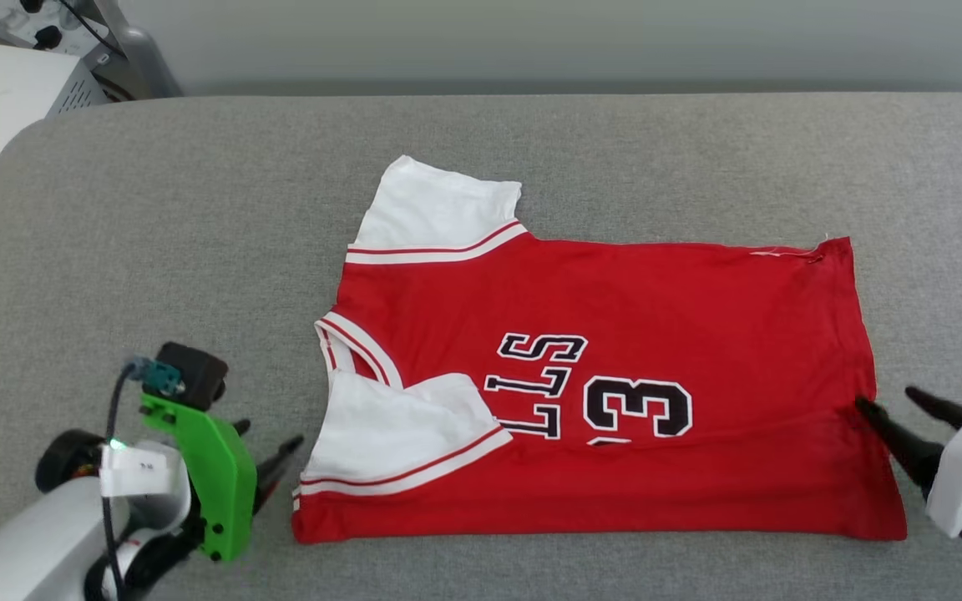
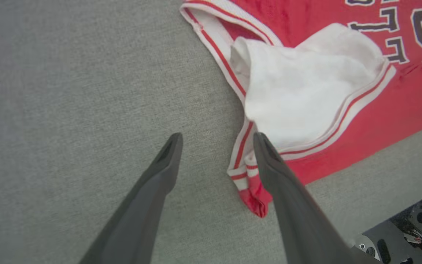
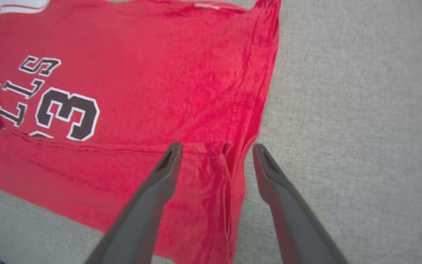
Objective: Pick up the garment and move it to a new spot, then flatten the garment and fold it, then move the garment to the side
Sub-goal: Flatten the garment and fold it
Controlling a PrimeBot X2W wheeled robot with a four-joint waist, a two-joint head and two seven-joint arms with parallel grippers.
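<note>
Nearest the robot, the left gripper sits low at the lower left, fingers spread apart and holding nothing. Its tips point at the garment, just beside the near collar-end corner. Over on the right, the right gripper is spread just as wide and just as empty, its tips right at the hem edge.

The garment lies on the grey surface with its long axis running across the robot, collar to the left, hem to the right. So each arm is nearer its own end, and I'd judge a two-handed pinch at the two ends is what the next fold turns on.

The near edge is already turned up over the front, hiding most of the digit next to the "3", and the near sleeve is folded in.

The left wrist view picks out a small bunched red corner under the striped trim, right against one finger. The right wrist view shows doubled cloth lying between its fingers. Farther back, the head view shows the far sleeve spread flat.
</note>
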